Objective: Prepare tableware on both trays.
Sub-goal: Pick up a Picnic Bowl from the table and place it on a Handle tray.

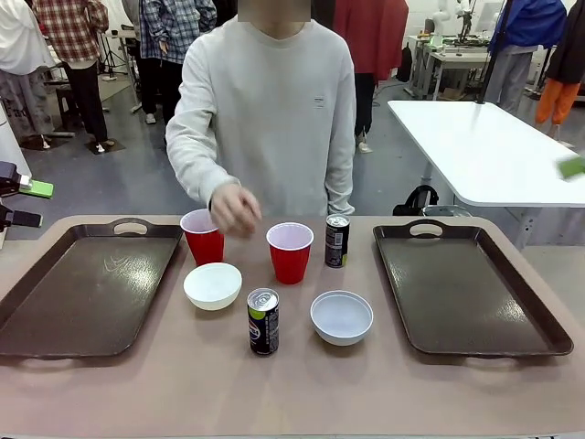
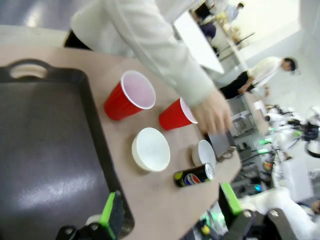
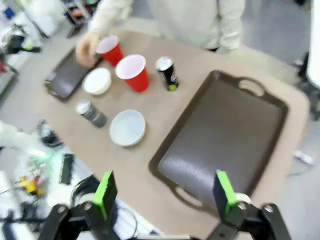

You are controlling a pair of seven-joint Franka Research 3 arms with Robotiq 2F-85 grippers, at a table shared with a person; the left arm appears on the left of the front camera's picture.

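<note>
A lab-like work hall. Beyond the tan table (image 1: 210, 384) stretches bare grey floor (image 1: 119, 183); right of it stands a white worktable (image 1: 484, 146), farther back a gear-laden desk (image 1: 452, 59); cables (image 3: 47, 135) trail beside it.

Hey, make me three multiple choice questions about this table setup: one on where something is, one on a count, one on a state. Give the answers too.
1. Relative to the left tray and the right tray, where are the white bowls?
A) in the left one
B) in the right one
C) on the table between them

2. How many red cups are there?
A) one
B) two
C) four

3. The right gripper is
A) open
B) shut on a can
C) shut on a bowl

Answers:
1 C, both bowls sit on bare tabletop between the trays.
2 B, two cups stand near the person's hand.
3 A, its green-padded fingers stand wide apart with nothing between them.
</note>
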